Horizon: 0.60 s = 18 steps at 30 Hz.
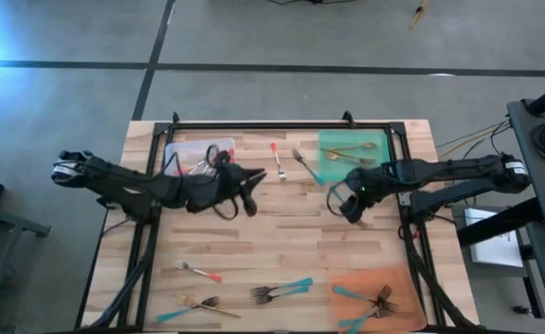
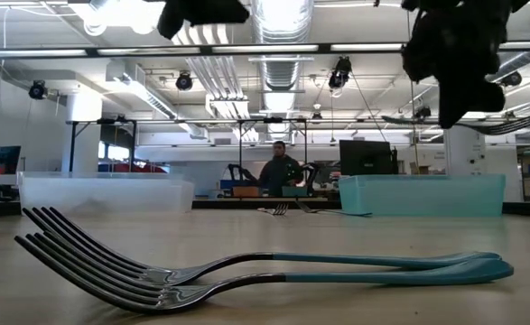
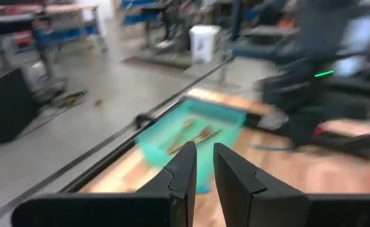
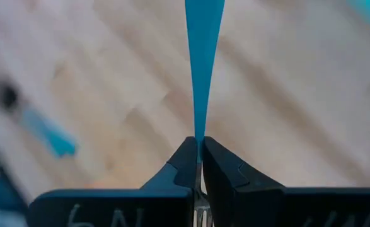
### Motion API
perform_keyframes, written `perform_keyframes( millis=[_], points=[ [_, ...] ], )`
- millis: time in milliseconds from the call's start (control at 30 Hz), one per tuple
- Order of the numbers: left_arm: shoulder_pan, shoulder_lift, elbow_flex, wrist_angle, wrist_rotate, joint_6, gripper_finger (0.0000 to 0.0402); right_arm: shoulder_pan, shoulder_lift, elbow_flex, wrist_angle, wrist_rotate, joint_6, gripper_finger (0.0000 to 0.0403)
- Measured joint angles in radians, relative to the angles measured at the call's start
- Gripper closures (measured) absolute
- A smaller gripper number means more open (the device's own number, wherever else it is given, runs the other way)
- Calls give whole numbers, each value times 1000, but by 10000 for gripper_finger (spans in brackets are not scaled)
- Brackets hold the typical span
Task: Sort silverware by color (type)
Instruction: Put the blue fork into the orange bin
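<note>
The silverware is partly sorted. Gold-toned pieces [image 1: 351,151] lie in the green tray [image 1: 328,167] at the far side of the bench [image 1: 281,241]. Several teal-handled pieces [image 1: 369,301] lie in the orange tray [image 1: 346,278] at the near right corner. The clear tray [image 1: 184,148] at the far left holds at least one red-handled item, though the left arm hides most of it.

Remaining work, judged from the layout:
- A red-handled piece [image 1: 278,160] and a metal fork [image 1: 302,162] lie loose between the clear and green trays.
- A red-handled fork [image 1: 198,271], a gold fork crossed with a teal one [image 1: 198,304] and two teal-handled forks [image 1: 281,291] lie loose along the near edge.

The right hand [image 4: 199,148] is clamped on a teal-handled piece [image 4: 202,57], held above bare bench just in front of the green tray; this piece presumably belongs in the orange tray. The left hand [image 3: 203,170] is near the clear tray, fingers close together with a narrow gap and nothing visible between them.

Roughly half the pieces appear sorted.
</note>
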Motion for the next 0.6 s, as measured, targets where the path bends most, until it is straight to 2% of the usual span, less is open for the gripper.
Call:
perform_keyframes(
  millis=[167,300,433,600],
  points=[
    [121,0,-16,-95,124,-56,364,192,-10,0,39,-81,92,394],
    [209,0,-91,-82,214,-134,364,365,-13,0,69,-101,175,394],
    [244,0,-175,11,256,-196,364,524,-13,0,110,-98,280,394],
    [245,0,-241,141,290,-213,364,662,-12,1,309,-83,311,394]
  ],
)
